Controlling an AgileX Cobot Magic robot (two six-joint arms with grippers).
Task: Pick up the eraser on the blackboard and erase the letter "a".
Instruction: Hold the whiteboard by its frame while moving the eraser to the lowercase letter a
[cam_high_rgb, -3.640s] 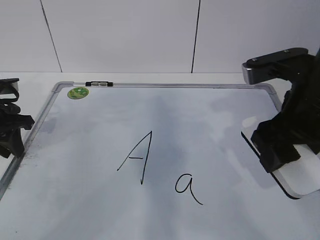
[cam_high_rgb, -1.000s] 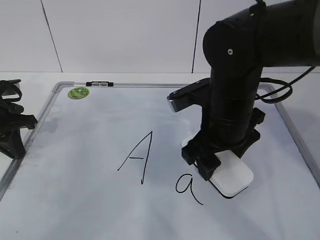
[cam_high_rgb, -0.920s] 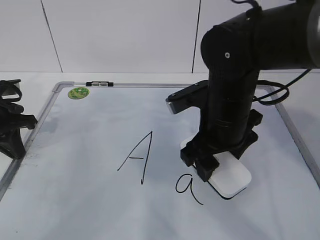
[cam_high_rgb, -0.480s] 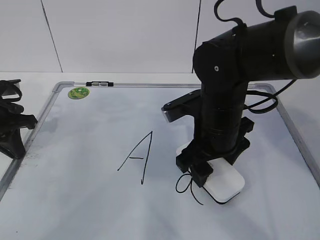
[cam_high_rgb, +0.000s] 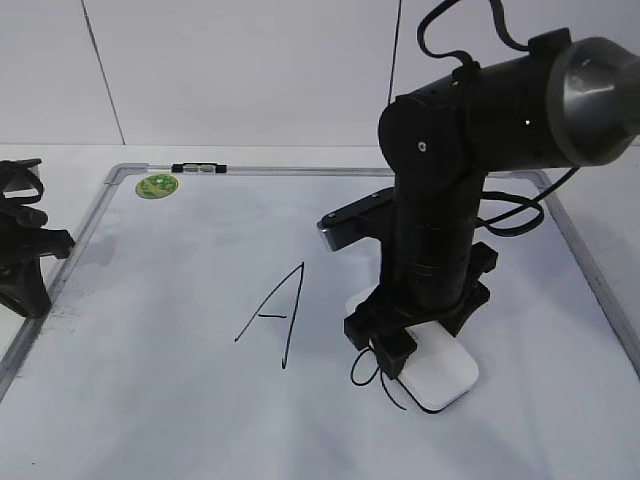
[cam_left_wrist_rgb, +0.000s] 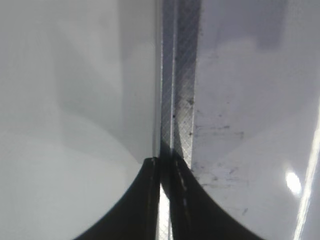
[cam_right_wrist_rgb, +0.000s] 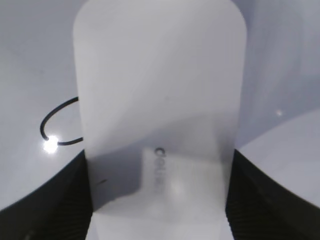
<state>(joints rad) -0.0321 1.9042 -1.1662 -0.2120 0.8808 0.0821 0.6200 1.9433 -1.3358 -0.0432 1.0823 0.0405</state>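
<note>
My right gripper is shut on the white eraser and holds it flat on the blackboard. In the right wrist view the eraser fills the middle between both fingers. It covers the right part of the small letter "a"; only the left of the bowl and the tail still show. The large capital "A" stands to the left. My left gripper rests shut at the board's left frame.
A round green sticker sits at the board's far left corner, with a small black clip on the top frame. A white wall stands behind the board.
My right arm came in from the board's right side with the eraser and slid it left and toward the front, onto the small "a". The left arm has not moved.
</note>
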